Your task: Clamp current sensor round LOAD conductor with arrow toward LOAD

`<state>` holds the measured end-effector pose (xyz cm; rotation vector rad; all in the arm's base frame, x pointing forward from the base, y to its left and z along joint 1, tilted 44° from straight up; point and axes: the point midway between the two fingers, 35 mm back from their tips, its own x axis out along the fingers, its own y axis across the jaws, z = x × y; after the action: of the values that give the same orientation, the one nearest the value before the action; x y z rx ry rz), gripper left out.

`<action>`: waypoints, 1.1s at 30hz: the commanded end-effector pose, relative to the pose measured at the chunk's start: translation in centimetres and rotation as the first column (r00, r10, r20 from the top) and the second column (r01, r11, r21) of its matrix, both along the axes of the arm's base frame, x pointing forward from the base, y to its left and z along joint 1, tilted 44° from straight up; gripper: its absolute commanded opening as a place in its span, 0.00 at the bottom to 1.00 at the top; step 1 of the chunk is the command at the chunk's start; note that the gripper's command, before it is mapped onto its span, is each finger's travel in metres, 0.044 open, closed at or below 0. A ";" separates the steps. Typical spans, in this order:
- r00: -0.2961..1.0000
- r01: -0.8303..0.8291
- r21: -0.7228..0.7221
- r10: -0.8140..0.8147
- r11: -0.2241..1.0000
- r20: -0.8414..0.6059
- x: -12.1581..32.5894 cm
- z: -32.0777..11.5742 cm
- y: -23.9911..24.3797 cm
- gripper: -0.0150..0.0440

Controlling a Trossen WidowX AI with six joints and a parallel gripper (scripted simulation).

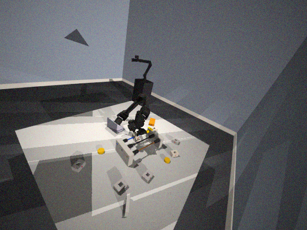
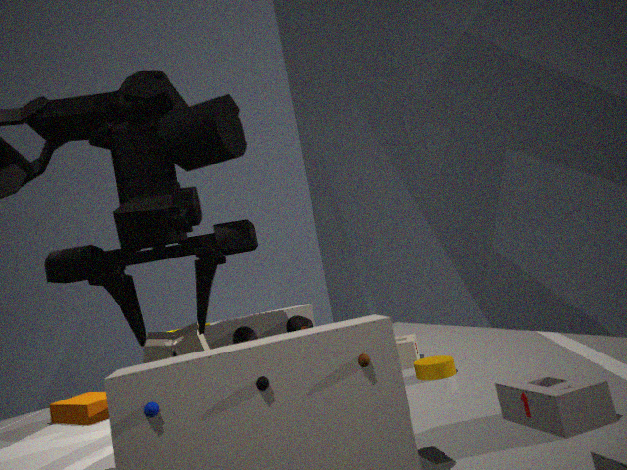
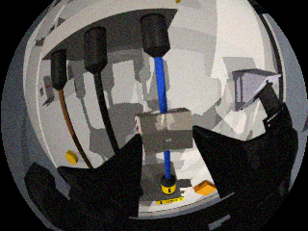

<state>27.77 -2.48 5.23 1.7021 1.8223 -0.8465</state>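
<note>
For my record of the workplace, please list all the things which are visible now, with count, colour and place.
Current sensor: one, pale grey, on the blue conductor, between the fingers
Conductors: three, blue, black, brown, across the stand
Stand: one, off-white, mid-table
Loose clamp-like blocks: five, grey-white, around the stand
Discs: two, yellow, either side of the stand
Block: one, orange, beyond the stand
Angled panel: one, lavender, near the arm
Upright strip: one, white, near edge
Arm with gripper: one, black, over the blue conductor
</note>
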 end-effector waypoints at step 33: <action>1.000 -0.006 0.008 0.007 1.000 -0.017 -0.5 -2.4 3.0 1.00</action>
<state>27.63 -0.06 3.35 1.6895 1.8368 -0.8461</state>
